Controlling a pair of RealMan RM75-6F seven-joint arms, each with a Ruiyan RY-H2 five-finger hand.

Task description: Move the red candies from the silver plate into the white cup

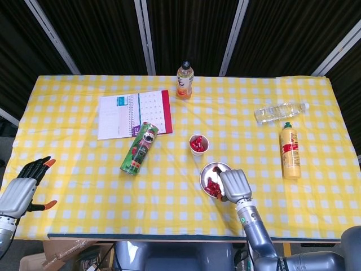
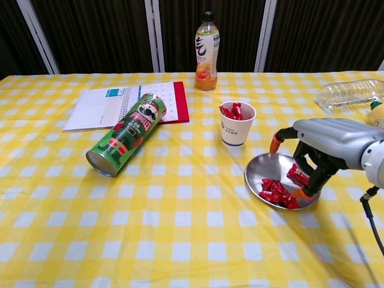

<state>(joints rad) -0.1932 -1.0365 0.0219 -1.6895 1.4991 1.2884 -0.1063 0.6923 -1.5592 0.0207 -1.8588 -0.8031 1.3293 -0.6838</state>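
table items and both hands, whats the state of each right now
white cup: upright, red candies inside
silver plate: still holds candies
right hand: open over plate
left hand: open, idle
Pringles can: lying down
notebook: open
juice bottle: upright, capped

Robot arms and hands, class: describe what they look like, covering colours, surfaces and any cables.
The right hand has a smooth silver-grey shell, dark fingers and orange fingertips; a thin black cable hangs near its wrist. The left hand is likewise silver-grey with dark, orange-tipped fingers.
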